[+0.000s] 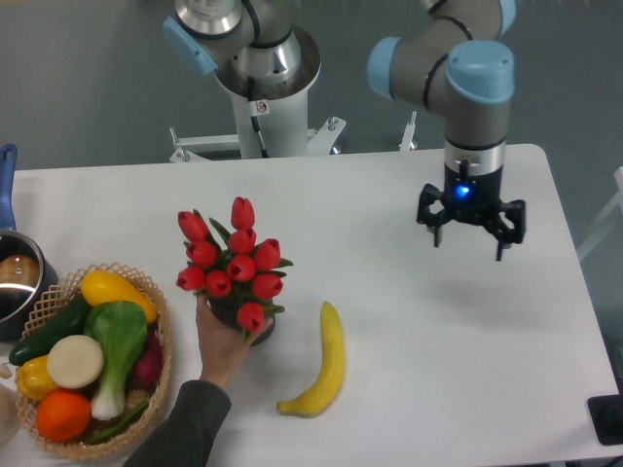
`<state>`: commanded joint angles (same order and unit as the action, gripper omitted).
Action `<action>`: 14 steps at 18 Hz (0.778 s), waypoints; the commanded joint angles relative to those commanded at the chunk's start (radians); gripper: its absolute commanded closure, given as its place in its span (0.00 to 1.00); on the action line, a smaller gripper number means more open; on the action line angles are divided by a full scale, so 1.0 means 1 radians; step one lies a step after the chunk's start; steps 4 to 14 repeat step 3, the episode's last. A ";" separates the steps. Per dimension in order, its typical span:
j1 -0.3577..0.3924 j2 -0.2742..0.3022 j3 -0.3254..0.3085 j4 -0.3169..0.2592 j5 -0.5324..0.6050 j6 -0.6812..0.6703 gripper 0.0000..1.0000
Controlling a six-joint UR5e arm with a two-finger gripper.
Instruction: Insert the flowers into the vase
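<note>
Flowers [232,258] in vase [255,331] — well left of gripper [470,236]; fingers spread, holding nothing.

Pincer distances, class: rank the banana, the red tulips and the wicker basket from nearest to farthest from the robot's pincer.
From the pincer, hanging at the right:
1. Banana, centre front.
2. Tulips, left of centre, standing in the vase.
3. Wicker basket, far left front.

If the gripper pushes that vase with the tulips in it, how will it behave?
Probably top-heavy: the flowers spread wider than the vase, so it may tip. A person's hand grips the vase, probably steadying it. Its round body could roll if toppled.
</note>
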<state>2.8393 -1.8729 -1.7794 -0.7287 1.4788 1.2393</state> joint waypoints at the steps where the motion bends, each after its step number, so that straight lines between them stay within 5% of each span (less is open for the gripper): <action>1: 0.005 -0.005 -0.006 0.000 0.000 0.027 0.00; 14: 0.015 -0.005 -0.014 0.000 0.011 0.069 0.00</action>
